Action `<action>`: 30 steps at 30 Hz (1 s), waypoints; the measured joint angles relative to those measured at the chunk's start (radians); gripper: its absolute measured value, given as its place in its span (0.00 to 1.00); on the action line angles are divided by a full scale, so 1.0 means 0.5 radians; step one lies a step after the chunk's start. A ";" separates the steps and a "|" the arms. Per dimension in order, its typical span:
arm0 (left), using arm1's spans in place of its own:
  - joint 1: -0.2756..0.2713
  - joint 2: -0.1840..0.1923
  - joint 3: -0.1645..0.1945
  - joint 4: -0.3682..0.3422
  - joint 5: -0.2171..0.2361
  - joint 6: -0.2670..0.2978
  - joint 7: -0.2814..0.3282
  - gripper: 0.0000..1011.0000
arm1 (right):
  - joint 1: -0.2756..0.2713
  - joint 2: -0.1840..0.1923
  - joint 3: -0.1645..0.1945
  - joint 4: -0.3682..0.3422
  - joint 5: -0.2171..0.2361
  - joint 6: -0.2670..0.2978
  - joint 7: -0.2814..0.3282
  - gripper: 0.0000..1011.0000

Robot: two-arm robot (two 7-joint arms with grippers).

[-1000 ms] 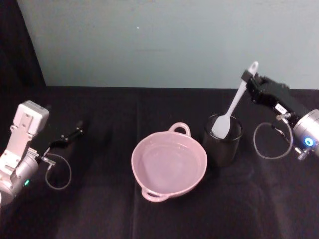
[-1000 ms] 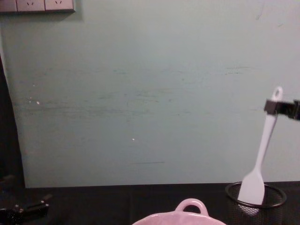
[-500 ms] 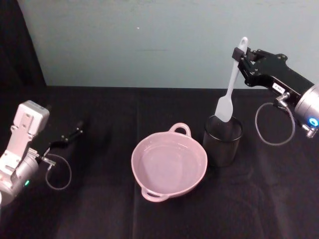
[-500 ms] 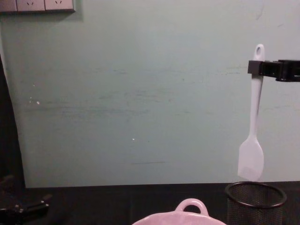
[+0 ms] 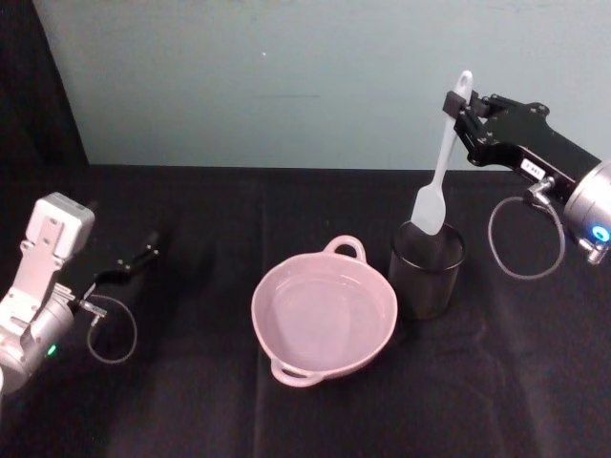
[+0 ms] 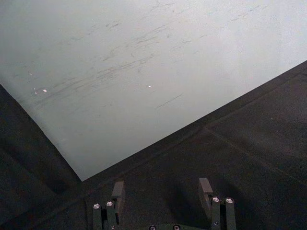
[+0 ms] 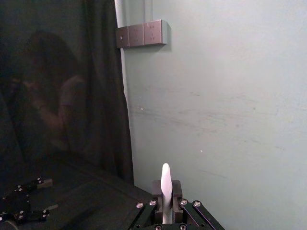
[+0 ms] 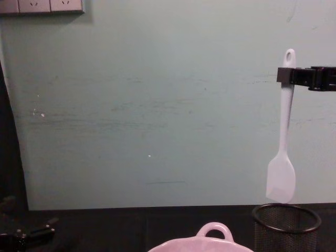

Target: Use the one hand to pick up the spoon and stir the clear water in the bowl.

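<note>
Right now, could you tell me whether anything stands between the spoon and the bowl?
Nothing visible does. The right hand holds the spoon by its handle, head hanging just above the rim of the black mesh cup. The pink bowl sits left of it, open air between.

Looks like a lab set-up: black-draped bench (image 5: 191, 401), bare green wall (image 8: 157, 105), sockets (image 7: 141, 33), dark curtain (image 7: 62, 72) alongside.
</note>
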State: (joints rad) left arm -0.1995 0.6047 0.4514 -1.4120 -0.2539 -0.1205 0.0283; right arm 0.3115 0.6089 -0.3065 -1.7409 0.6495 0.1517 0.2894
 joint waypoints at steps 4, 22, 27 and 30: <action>0.000 0.000 0.000 0.000 0.000 0.000 0.000 0.99 | 0.000 0.000 0.000 0.002 0.001 -0.002 0.001 0.12; 0.000 0.000 0.000 0.000 0.000 0.000 0.000 0.99 | -0.055 -0.119 -0.111 -0.098 -0.079 -0.036 0.103 0.12; 0.000 0.000 0.000 0.000 0.000 0.000 0.000 0.99 | -0.071 -0.165 -0.232 -0.103 -0.218 -0.068 0.120 0.12; 0.000 0.000 0.000 0.000 0.000 0.000 0.000 0.99 | -0.099 -0.192 -0.302 -0.099 -0.320 -0.100 0.123 0.12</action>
State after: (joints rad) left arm -0.1995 0.6047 0.4513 -1.4120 -0.2539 -0.1205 0.0283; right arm 0.2620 0.5131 -0.4575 -1.7902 0.4895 0.1017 0.3511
